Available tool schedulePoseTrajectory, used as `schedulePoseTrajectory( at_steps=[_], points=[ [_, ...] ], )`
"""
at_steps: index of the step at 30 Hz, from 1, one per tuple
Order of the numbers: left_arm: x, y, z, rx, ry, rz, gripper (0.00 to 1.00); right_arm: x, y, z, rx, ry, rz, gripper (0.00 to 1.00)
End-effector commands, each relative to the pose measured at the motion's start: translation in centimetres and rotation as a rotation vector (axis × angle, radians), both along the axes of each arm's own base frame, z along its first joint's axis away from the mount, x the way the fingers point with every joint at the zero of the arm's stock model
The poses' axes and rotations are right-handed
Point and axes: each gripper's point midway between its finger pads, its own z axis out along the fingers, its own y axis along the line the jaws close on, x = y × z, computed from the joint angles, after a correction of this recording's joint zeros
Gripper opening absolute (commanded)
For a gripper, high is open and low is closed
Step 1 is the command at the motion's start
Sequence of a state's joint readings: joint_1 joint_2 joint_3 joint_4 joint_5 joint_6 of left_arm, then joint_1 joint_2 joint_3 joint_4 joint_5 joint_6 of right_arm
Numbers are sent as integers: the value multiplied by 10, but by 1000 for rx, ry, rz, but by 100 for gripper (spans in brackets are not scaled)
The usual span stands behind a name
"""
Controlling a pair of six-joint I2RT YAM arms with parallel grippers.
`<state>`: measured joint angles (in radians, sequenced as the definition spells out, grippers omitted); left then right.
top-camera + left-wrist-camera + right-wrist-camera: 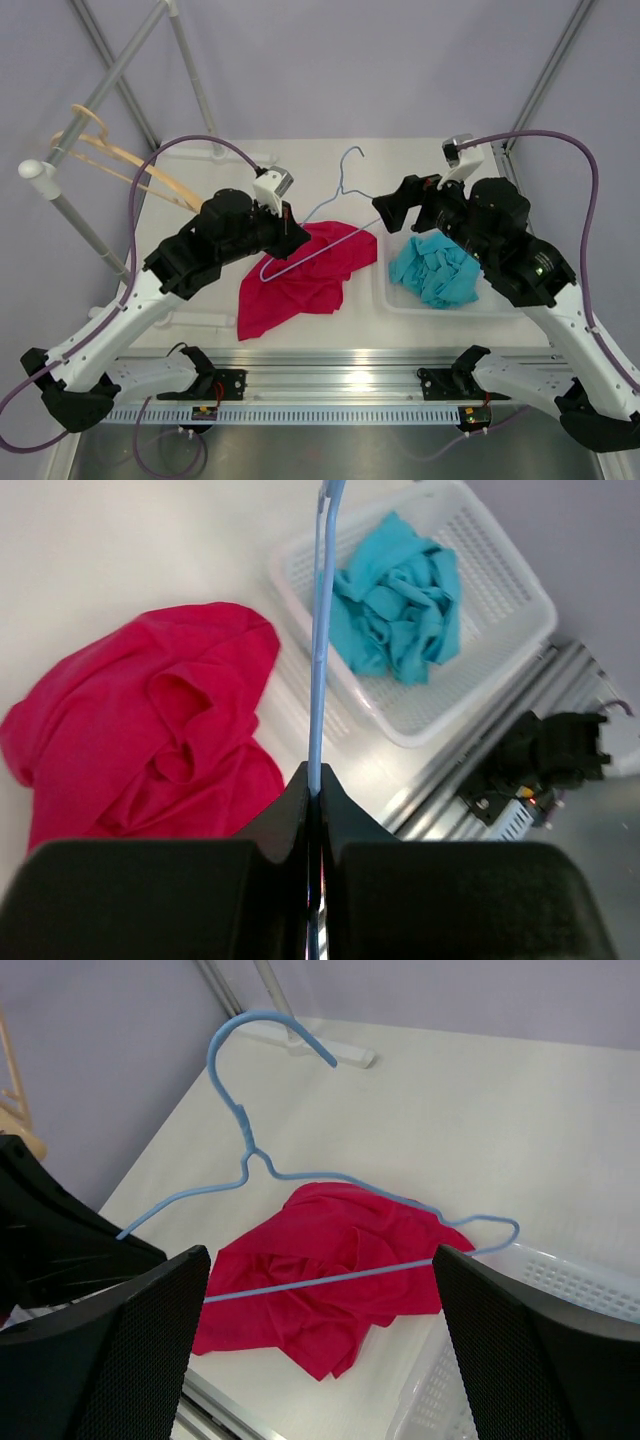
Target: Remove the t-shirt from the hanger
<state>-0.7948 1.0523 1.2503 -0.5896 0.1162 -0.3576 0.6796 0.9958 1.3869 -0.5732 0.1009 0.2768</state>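
The red t-shirt (pixel 292 280) lies crumpled on the white table, also in the left wrist view (pixel 150 730) and the right wrist view (pixel 320 1280). The blue wire hanger (pixel 340 190) is held above it, bare, its bottom bar crossing over the shirt (pixel 250 1150). My left gripper (pixel 290 236) is shut on the hanger's left end; the wire (pixel 316 660) runs out from between its closed fingers (pixel 316 785). My right gripper (pixel 393 208) is open and empty, just right of the hanger's right end, with the shirt and bottom bar seen between its fingers (pixel 320 1350).
A white basket (pixel 390 295) holding a cyan cloth (pixel 435 268) stands at the right, also in the left wrist view (pixel 500 590). Wooden hangers (pixel 120 160) hang on a rack pole (pixel 60 190) at the back left.
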Motion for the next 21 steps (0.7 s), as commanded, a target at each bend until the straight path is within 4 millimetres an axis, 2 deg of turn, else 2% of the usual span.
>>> schedulePoseTrajectory(
  at_steps=[1,5,6,8,11,12,13,14,18,21],
  points=[
    [32,12,11,12,-60,184,0,-11,-19,19,26,-56,-42,99],
    [67,32,2,88,-78,400,0,-29,-29,22,42,-93,-17,99],
    [78,43,8,103,-104,493,0,-31,-30,17,40,-90,-14,99],
    [94,58,16,112,-129,632,0,-41,-38,21,49,-115,-9,100],
    [111,67,40,74,-163,772,0,-46,-44,20,43,-121,-17,99],
    [119,76,45,80,-188,853,0,-47,-45,19,37,-119,-18,100],
    [123,81,59,56,-214,896,0,-49,-47,20,40,-122,-15,99],
    [128,96,69,60,-255,997,0,-50,-47,20,39,-123,-12,99],
    [133,136,96,59,-359,1270,0,-54,-47,18,42,-127,-1,100],
    [145,138,106,89,-389,1304,0,-59,-47,18,52,-139,17,100]
  ],
)
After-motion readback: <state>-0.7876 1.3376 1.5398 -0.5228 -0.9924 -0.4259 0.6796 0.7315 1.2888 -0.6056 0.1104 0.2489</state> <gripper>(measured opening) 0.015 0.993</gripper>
